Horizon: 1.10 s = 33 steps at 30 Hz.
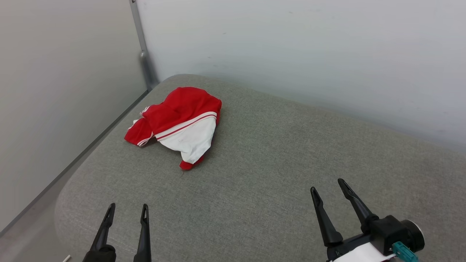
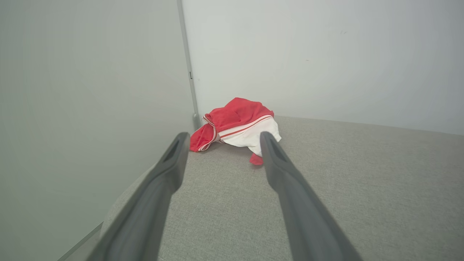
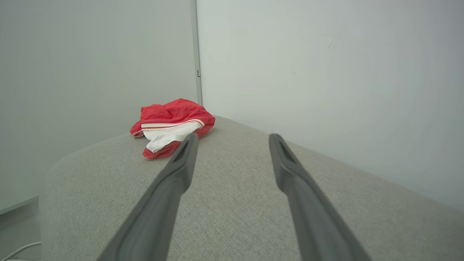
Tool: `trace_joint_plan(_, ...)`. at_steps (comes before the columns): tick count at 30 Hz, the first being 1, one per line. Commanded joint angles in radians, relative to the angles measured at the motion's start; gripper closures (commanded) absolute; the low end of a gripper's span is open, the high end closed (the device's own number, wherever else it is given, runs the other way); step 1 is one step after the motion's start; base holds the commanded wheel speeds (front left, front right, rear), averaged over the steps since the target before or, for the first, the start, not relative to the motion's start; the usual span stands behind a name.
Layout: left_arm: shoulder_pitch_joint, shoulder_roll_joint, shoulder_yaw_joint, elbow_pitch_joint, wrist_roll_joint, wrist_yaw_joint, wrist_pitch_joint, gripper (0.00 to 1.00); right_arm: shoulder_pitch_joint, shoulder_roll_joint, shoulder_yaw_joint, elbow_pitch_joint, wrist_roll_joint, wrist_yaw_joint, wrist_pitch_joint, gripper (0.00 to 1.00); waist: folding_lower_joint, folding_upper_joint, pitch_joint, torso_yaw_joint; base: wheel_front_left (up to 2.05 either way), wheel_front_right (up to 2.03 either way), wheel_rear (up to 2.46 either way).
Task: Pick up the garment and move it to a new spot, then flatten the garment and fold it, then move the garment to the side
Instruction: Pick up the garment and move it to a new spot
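The shirt (image 1: 182, 120) is showing soft matt cloth, the cushion (image 1: 273, 163) beneath is showing a coarse grey weave, the wall (image 1: 309, 47) is looking smooth and matt, and the left gripper (image 1: 128, 206) is looking like matt plastic, perhaps.

A broad grey woven-fabric cushion with a rounded corner (image 1: 276, 156) sits close against two plain pale grey walls (image 1: 298, 43). A slim grey metal post (image 1: 140, 40) runs up where they meet. Pale floor (image 1: 25, 240) shows alongside, in soft even light
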Motion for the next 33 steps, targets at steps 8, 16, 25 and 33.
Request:
trace_joint_plan(8, -0.01, -0.013, 0.028, 0.008, -0.037, -0.025, -0.003, 0.0, -0.003, 0.001, -0.001, -0.011, -0.001, -0.001, -0.002, 0.0, 0.0, 0.0, 0.025, -0.007, 0.0, 0.0, 0.0)
trace_joint_plan(16, -0.103, -0.015, 0.097, 0.031, -0.095, -0.096, -0.003, 0.0, -0.061, 0.001, -0.003, -0.069, -0.069, -0.001, -0.002, 0.0, 0.0, 0.0, 0.15, -0.023, 0.0, 0.0, 0.0)
trace_joint_plan(25, -0.364, 0.152, 0.014, 0.224, -0.377, -0.138, -0.002, 0.0, -0.137, 0.0, -0.016, -0.15, -0.214, -0.001, -0.002, 0.0, 0.0, 0.0, 0.368, -0.073, 0.0, 0.0, 0.0)
trace_joint_plan(33, -0.634, 0.419, -0.14, 0.335, -0.759, -0.137, 0.228, 0.0, -0.17, 0.0, -0.028, -0.21, -0.294, -0.001, -0.002, 0.0, 0.0, 0.0, 0.496, -0.131, 0.0, 0.0, 0.0)
